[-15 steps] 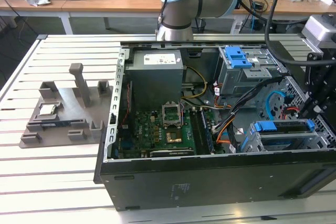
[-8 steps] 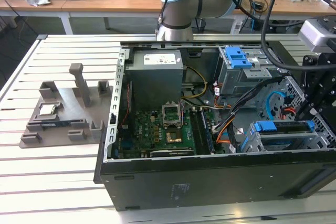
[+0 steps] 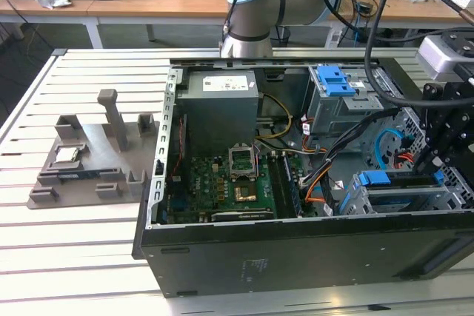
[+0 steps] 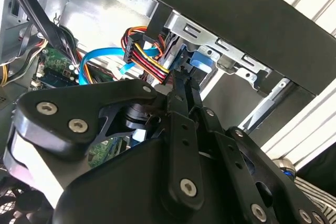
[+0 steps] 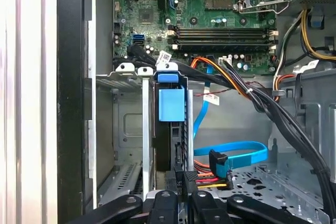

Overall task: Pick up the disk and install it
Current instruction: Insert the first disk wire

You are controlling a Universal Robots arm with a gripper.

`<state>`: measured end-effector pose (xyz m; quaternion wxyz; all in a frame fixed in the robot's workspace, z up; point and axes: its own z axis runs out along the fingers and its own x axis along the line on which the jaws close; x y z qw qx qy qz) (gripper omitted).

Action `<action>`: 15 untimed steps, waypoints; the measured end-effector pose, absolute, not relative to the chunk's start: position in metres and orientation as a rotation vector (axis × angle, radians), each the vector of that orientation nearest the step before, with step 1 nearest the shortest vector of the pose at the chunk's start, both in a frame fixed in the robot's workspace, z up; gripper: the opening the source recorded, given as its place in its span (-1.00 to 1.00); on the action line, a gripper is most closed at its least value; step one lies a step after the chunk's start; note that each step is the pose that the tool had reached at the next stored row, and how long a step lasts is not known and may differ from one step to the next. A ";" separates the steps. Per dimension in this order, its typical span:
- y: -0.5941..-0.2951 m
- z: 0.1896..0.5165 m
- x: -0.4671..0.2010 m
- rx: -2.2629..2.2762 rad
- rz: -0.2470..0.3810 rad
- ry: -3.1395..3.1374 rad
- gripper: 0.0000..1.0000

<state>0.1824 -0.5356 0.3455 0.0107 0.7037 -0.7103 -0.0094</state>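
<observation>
The black linkage-fingered gripper point(image 3: 443, 155) stood low inside the open black desktop computer case point(image 3: 296, 257), at the exterior view's right, over the grey sheet-metal drive cage point(image 5: 123, 129) by the case's side wall. The disk point(image 5: 167, 140), a flat dark-edged hard drive in a blue plastic frame, sat on edge in one of the cage's slots, its blue pull tab point(image 5: 171, 104) facing the green motherboard point(image 5: 210, 19); judged from this, it was already slid into its bay, or nearly so. In the first wrist view the fingertips point(image 5: 181, 184) met close together at the drive's near edge, and they seemed to pinch or press that edge, though whether they truly clamped it could not be told. The approach from the cage's open end probably suited pushing the drive along its rails. A bundle of coloured power wires point(image 5: 207, 179) and a flat blue data cable point(image 5: 236, 156) lay just beside the cage.
</observation>
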 end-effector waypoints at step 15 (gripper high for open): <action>-0.533 0.340 0.181 2.196 -0.029 -2.217 -0.66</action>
